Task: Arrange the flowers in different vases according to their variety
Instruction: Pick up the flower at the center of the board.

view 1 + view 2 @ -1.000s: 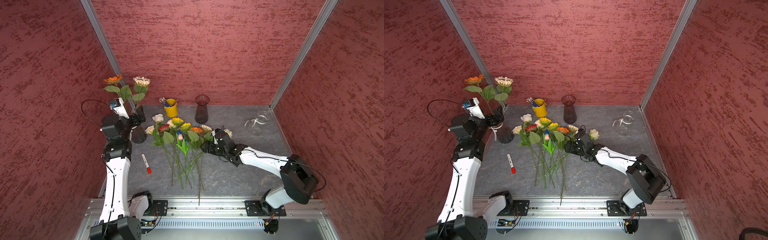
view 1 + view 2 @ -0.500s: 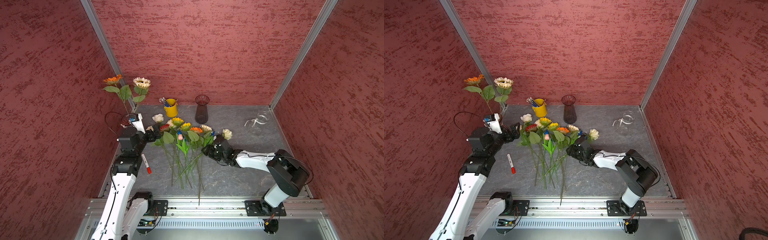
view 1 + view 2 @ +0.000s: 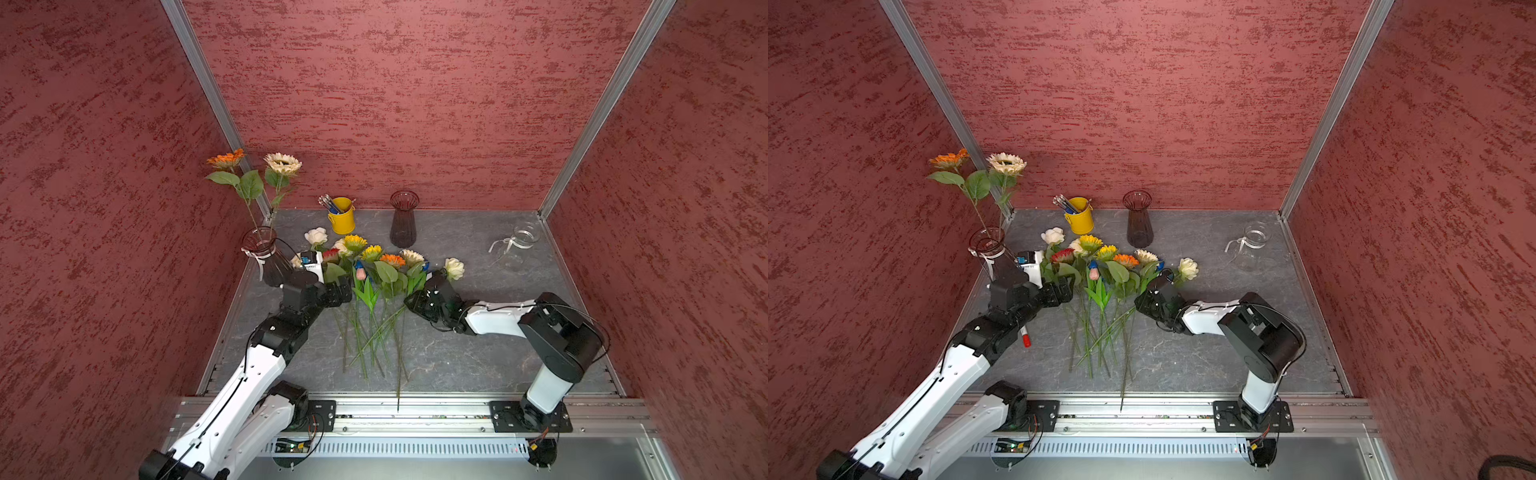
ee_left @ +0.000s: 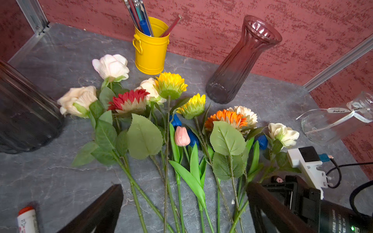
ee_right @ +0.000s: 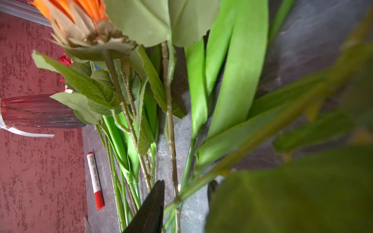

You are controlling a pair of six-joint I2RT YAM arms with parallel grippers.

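Narrowing over the last second, the right gripper straddled a green stem among the flowers lying before the yellow bucket; whether it gripped was unclear. The left gripper, wide open, had dropped beside them, readying another pick.

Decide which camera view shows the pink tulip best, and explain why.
The left wrist view: the pink tulip is large, sharp and unblocked. Both top views show it only as a tiny pink spot. The right wrist view misses it.

faint print on the marker and the ribbon on the clear vase is illegible.
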